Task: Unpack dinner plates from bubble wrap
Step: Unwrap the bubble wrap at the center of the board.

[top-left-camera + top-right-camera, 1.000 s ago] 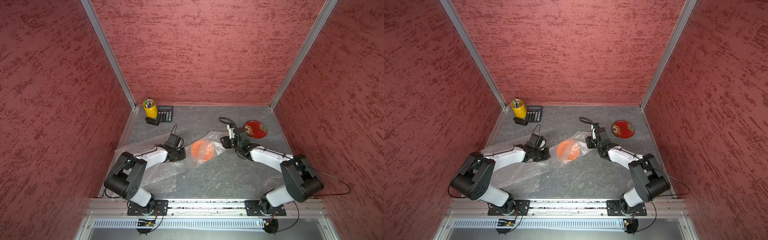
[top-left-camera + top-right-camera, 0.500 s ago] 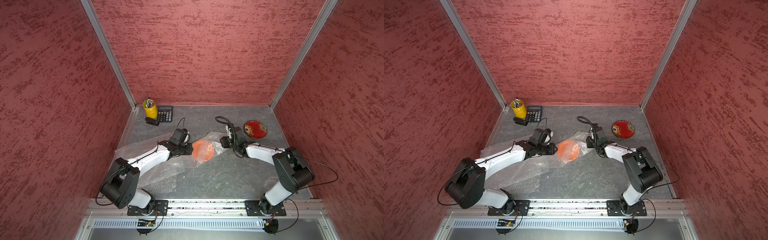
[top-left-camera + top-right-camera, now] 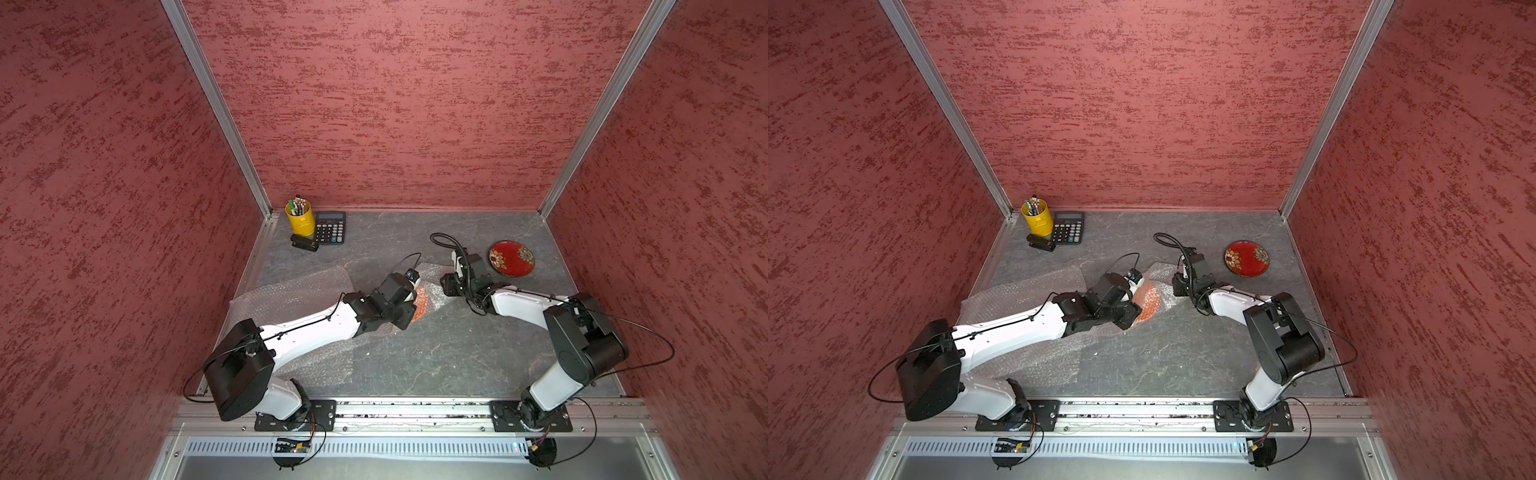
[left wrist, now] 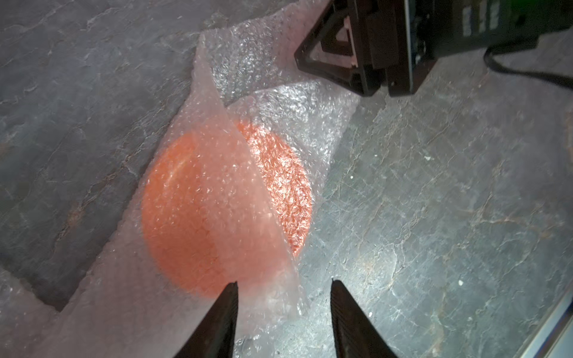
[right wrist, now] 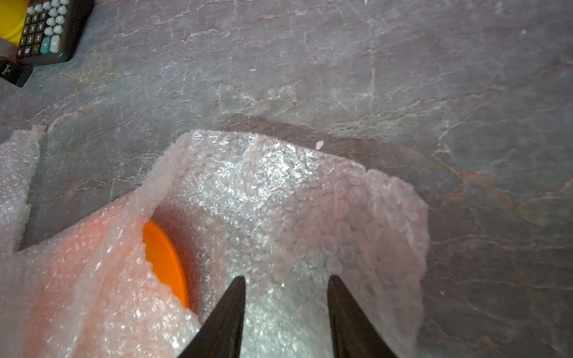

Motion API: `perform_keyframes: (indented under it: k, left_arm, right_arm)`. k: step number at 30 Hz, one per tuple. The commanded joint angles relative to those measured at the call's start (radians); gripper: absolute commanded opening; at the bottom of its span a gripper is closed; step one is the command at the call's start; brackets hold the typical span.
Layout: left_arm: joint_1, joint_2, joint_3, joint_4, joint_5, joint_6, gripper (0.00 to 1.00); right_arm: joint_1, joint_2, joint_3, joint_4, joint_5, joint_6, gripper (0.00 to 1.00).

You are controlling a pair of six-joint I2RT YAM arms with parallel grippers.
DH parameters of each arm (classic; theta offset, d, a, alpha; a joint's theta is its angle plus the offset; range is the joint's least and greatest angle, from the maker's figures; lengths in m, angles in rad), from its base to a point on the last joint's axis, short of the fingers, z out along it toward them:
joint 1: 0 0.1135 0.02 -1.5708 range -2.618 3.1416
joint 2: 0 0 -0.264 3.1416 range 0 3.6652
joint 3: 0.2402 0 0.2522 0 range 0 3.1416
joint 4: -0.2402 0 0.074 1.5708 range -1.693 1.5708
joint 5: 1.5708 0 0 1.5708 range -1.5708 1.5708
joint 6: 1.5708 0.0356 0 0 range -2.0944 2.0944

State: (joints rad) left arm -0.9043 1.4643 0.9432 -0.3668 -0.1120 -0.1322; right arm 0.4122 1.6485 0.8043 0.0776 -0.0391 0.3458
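Observation:
An orange plate [image 4: 217, 210] lies in the middle of the table under folded bubble wrap [image 4: 279, 102]; a bare sliver of its rim [image 5: 167, 263] shows in the right wrist view. My left gripper [image 4: 283, 282] hovers open over the plate's edge, with a loose flap of wrap lying between the jaws. The left gripper covers most of the plate [image 3: 422, 305] in both top views. My right gripper [image 5: 286, 277] stands open above the wrap's far right end [image 3: 432, 274]. A red flowered plate [image 3: 511, 258] sits bare at the back right.
A second spread sheet of bubble wrap [image 3: 291, 295] lies under my left arm. A yellow pen cup [image 3: 300, 219], a calculator [image 3: 329, 227] and a small black stapler [image 3: 304, 243] stand in the back left corner. Red walls close in three sides.
My left gripper has opened and moved right, from beside the orange plate to over it. The right gripper shifted slightly and stayed open.

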Motion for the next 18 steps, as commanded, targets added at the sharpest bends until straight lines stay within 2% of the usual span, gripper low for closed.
perform_keyframes:
  k: [1,11,18]
  left_arm:
    - [-0.037,0.052,0.027,0.0,-0.083,0.081,0.5]
    - [-0.13,0.209,0.096,-0.033,-0.342,0.103,0.5]
    - [-0.137,0.231,0.097,-0.035,-0.384,0.102,0.46]
  right_arm:
    - [-0.003,0.013,0.018,0.012,0.019,0.016,0.46]
    - [-0.003,0.01,0.016,0.01,0.018,0.017,0.46]
    - [-0.003,0.01,0.014,0.012,0.018,0.019,0.46]
